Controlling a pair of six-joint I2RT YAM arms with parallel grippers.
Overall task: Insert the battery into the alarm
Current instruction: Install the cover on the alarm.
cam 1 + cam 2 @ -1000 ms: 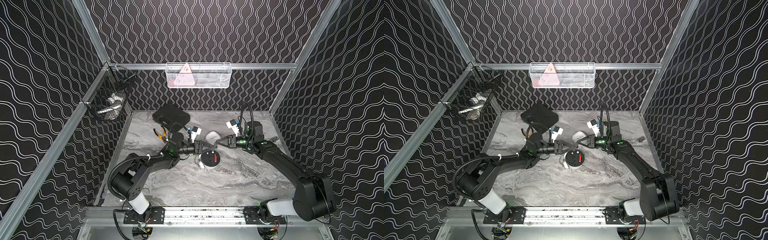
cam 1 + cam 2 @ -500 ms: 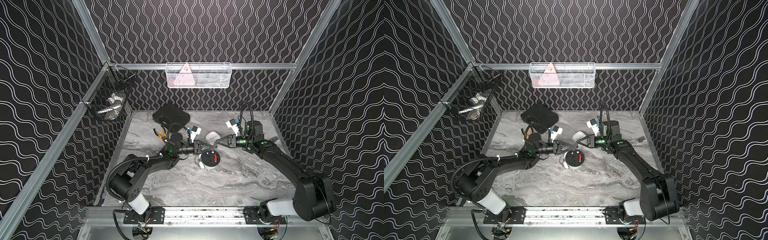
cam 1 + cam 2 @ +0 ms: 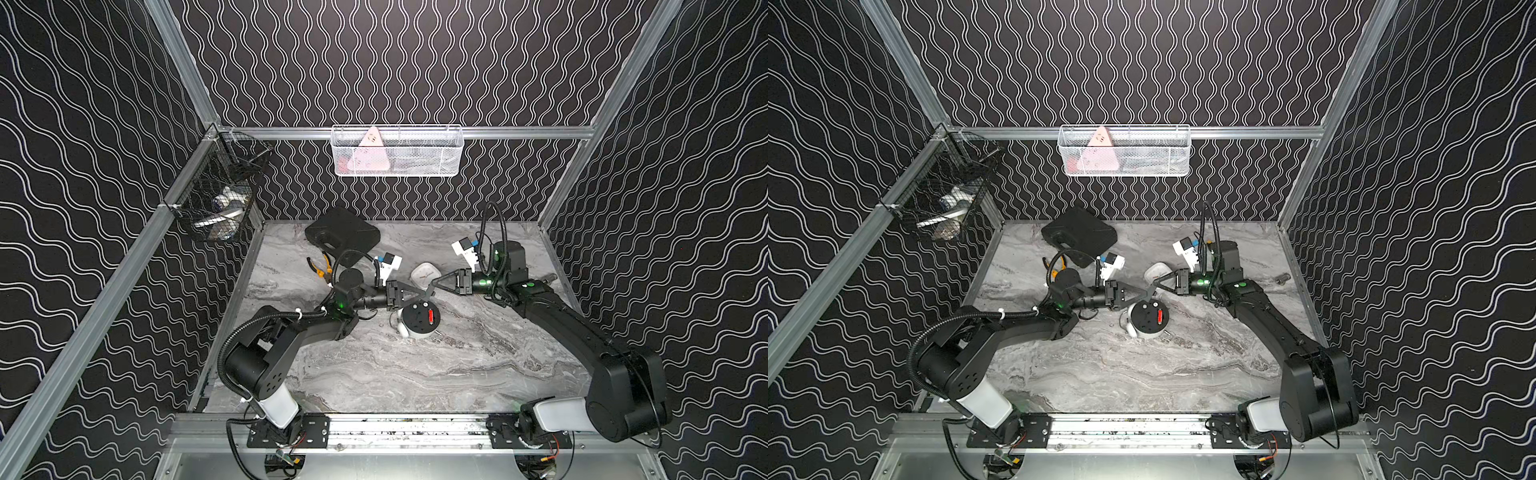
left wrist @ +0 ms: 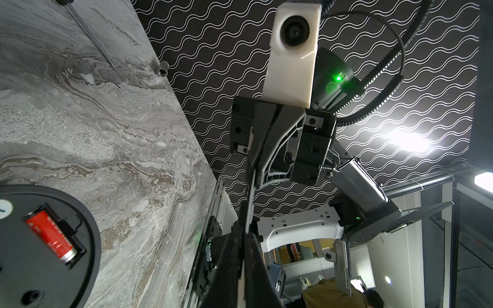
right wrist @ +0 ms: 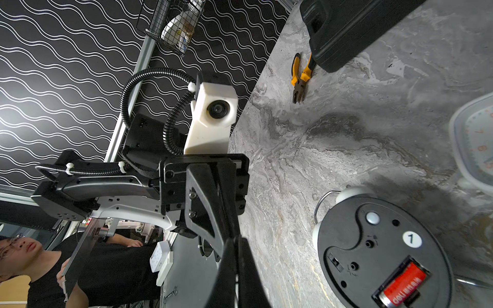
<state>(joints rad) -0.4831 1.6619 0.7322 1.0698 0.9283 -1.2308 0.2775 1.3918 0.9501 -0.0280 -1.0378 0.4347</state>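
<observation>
Black case (image 3: 343, 235) beside orange pliers (image 3: 322, 269); white square clock (image 3: 424, 274); white wire basket (image 3: 415, 162) above.

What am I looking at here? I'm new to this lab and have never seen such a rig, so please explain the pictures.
Two robot arms, left and right, are fixed at the front edge of a marble table. Both top views look down on the whole scene; each wrist view comes from a camera riding on one arm, looking along its hand. On the table lie a round alarm clock, face down, with a red battery in its open slot, a white clock, orange pliers and a black case. The left hand and right hand point toward each other near the alarm clock; both are about shut on a small dark piece held between them.
</observation>
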